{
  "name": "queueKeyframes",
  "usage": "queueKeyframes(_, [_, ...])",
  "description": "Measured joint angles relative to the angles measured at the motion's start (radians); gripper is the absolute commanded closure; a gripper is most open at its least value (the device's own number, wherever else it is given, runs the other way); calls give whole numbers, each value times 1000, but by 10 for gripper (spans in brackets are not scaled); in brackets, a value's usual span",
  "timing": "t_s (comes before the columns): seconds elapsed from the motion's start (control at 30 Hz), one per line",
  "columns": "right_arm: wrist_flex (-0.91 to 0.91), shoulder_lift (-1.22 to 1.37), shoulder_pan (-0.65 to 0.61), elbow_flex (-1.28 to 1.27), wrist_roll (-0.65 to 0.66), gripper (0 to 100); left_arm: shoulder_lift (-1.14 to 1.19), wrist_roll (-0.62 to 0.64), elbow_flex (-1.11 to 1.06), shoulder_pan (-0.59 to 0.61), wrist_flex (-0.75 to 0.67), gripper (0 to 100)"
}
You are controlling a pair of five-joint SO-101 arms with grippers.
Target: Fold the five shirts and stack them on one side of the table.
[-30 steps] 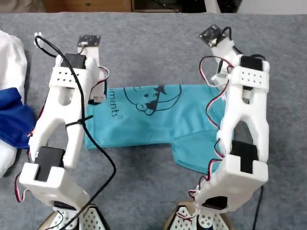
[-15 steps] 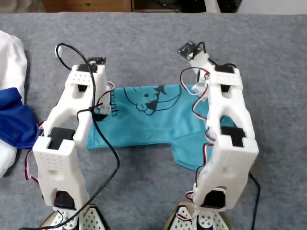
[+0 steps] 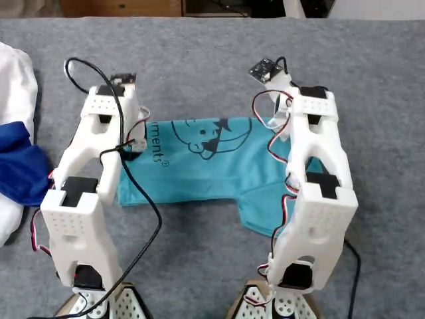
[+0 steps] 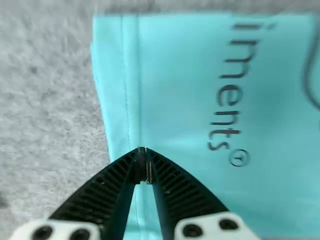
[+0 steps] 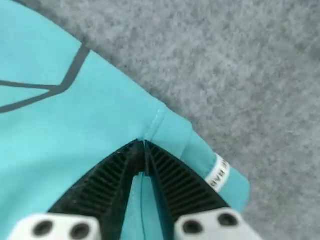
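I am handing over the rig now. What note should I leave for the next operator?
Left hand: shut, tips on the teal shirt at its hem.
Right hand: shut, tips on a seam near the white label.
I cannot tell whether either hand pinches cloth.
The shirt lies mid-table, print up, with one sleeve sticking out.
A white garment and a blue garment are heaped beyond the left arm.
Done: no stack.
Left: fold all, then stack.

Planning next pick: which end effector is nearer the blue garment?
Left. The left end effector is on the teal shirt at the hem toward the blue garment; right end effector is at the opposite end.
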State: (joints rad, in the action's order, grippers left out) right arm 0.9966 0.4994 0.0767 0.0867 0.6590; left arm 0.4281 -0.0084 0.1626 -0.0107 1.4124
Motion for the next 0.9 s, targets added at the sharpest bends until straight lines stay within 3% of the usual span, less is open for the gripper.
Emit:
queueKeyframes(0.2, [48,-123,0,0,0,979,12,0,227,0,89,980])
queueKeyframes(0.47, [110,-261,21,-98,-8,979,176,0,273,0,-60,980])
queueKeyframes(0.73, [-86,-399,187,-466,21,979,302,3,310,43,-95,980])
queueKeyframes(0.9, [-239,-393,207,-588,34,979,341,5,353,48,-92,980])
